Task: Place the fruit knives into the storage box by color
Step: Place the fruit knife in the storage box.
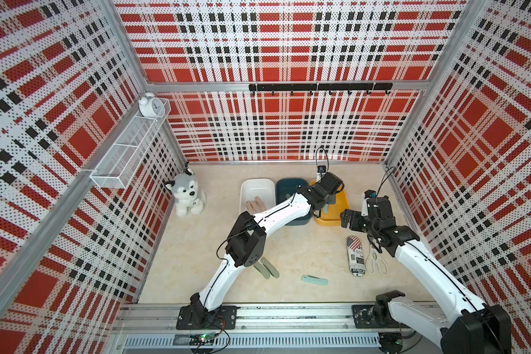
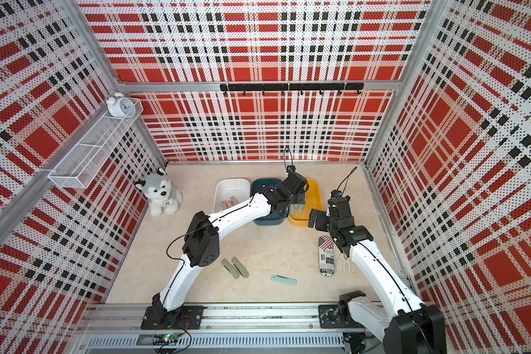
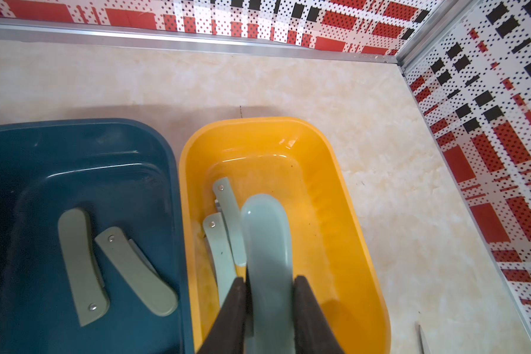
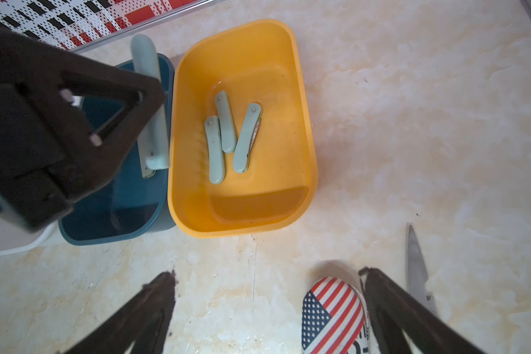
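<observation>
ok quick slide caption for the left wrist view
Left gripper holds a teal knife over the yellow bin; two green knives lie in the blue bin.

**Hidden, cropped, blurred**

In both top views the left arm (image 1: 288, 208) covers most of the blue box (image 1: 288, 185) and part of the pink knives (image 1: 253, 204). Left wrist view: held teal knife (image 3: 267, 245) blurred, end cropped. Right wrist view: pouch (image 4: 331, 315) cropped.

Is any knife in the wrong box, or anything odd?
Nothing stands out. The yellow box shows only teal knives, the blue box only green knives. The left gripper holds another teal knife over the yellow box.
</observation>
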